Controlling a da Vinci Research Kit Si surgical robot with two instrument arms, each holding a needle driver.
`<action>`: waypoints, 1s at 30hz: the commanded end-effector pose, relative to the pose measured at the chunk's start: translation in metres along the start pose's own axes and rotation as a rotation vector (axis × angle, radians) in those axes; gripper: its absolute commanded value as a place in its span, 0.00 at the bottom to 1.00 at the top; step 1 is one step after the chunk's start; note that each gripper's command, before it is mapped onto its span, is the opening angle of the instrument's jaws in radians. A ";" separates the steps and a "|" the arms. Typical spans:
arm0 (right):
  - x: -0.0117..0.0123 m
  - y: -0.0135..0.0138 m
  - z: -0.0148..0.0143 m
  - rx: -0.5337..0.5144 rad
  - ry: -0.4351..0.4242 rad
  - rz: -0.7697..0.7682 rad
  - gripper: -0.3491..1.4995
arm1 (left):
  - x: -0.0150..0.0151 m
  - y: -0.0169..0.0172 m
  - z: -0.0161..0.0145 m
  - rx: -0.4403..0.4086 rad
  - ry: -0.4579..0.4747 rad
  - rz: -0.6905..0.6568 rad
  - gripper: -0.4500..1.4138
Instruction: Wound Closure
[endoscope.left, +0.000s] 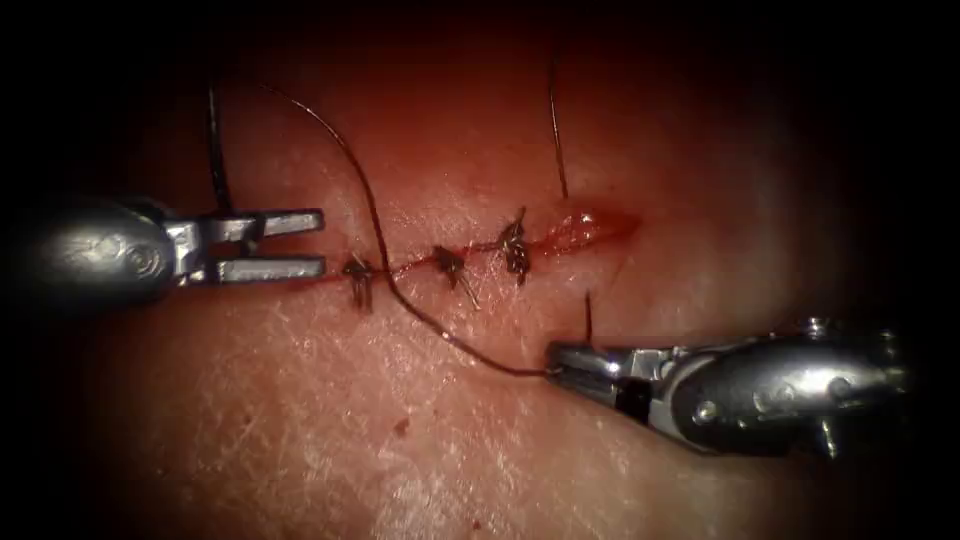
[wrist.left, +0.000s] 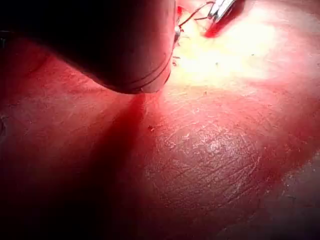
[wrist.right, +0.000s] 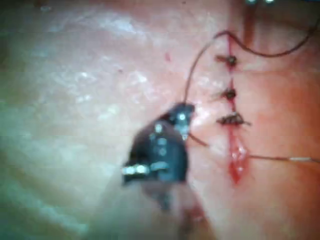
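Needle (endoscope.left: 588, 318): we find it upright above the left tool, lower part between that tool's parted jaws, with thread (endoscope.left: 380, 240) crossing the cut between the leftmost and middle stitches (endoscope.left: 450, 265). Left tool (endoscope.left: 318, 245): level at the cut's left end, jaws parted, the needle between them. In the right wrist view we see thread (wrist.right: 280, 158) leaving the open end.

The left tool (endoscope.left: 300, 245) reaches in level from the left, its two jaws parted and parallel, one above the other, with the needle between them. The right tool (endoscope.left: 562, 362) comes in from the right, lower, shaft angled slightly upward away from its tip, wrist bent, jaws closed on the thread (endoscope.left: 440, 325) at their tip.
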 end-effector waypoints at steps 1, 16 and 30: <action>0.0006 -0.0015 0.0008 0.016 -0.001 -0.002 0.00 | -0.0004 0.0002 0.0008 0.000 0.001 0.000 0.00; 0.0077 -0.0050 -0.0023 0.079 0.045 -0.003 0.00 | -0.0005 0.0006 0.0014 -0.008 -0.006 0.004 0.00; 0.0094 -0.0051 -0.0033 0.059 0.053 0.037 0.50 | -0.0006 0.0006 0.0015 -0.011 -0.006 0.005 0.00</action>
